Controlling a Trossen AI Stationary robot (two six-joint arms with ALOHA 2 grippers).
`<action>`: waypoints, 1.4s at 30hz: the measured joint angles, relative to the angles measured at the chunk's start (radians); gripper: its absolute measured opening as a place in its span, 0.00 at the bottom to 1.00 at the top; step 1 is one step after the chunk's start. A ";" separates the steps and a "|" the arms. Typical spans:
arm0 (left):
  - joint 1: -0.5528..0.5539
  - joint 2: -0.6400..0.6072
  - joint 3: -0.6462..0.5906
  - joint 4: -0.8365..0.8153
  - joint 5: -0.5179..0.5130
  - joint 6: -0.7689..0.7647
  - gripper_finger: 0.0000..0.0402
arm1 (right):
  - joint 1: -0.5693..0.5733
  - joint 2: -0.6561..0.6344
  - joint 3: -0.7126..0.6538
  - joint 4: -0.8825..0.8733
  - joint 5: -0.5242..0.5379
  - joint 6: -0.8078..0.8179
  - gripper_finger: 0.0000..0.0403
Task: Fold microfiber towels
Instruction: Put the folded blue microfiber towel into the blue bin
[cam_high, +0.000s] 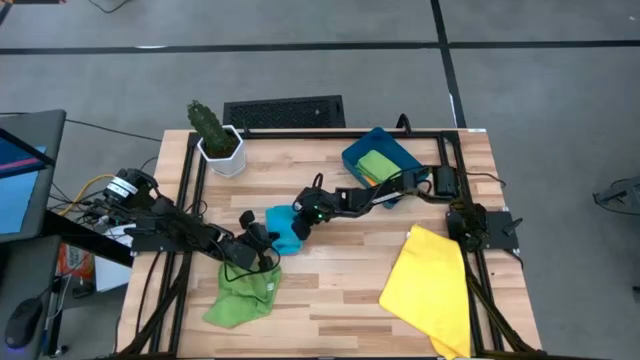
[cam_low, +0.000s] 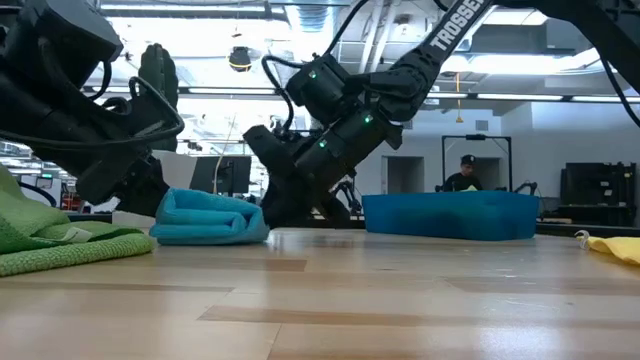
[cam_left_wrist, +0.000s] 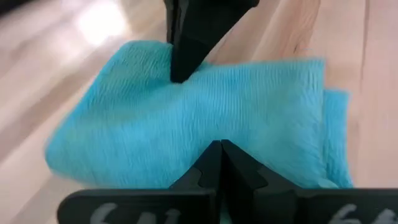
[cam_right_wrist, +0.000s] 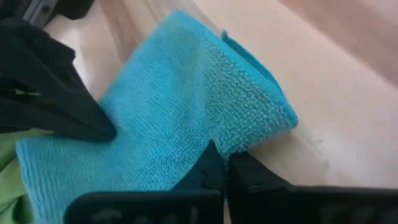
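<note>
A light blue towel (cam_high: 284, 236), folded into a small thick pad, lies mid-table (cam_low: 210, 218). My left gripper (cam_left_wrist: 221, 149) is shut, its tips on the pad's left part (cam_high: 262, 238). My right gripper (cam_right_wrist: 221, 158) is shut on the pad's far right edge (cam_high: 298, 222). A green towel (cam_high: 243, 296) lies crumpled near the front left. A large yellow towel (cam_high: 430, 290) is spread at the front right, hanging over the table's edge. Another green towel (cam_high: 377, 163) lies in the teal bin (cam_high: 352, 152). My left gripper rests its shut fingertips (cam_right_wrist: 102, 127) on the top face of the blue pad (cam_left_wrist: 186, 134), slanting down from the table's left. The pad lies flat on the table beneath them. My right gripper pinches the pad's folded edge (cam_right_wrist: 233, 140) between its two fingertips, several layers thick, slanting down from the table's far right. The pad still lies on the table.
A cactus in a white pot (cam_high: 215, 140) stands at the far left. The teal bin sits at the far right, close behind my right arm. Bare wood lies open in the middle front (cam_high: 330, 300).
</note>
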 joint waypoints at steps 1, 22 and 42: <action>0.000 -0.010 0.006 0.001 -0.002 0.017 0.00 | -0.002 -0.016 0.000 -0.012 -0.001 -0.018 0.03; 0.000 -0.165 0.027 -0.110 -0.062 0.074 0.00 | -0.158 -0.288 -0.021 -0.643 -0.086 -0.326 0.02; 0.000 -0.165 0.027 -0.141 -0.056 0.007 0.00 | -0.571 -0.485 -0.021 -1.085 -0.282 -0.902 0.02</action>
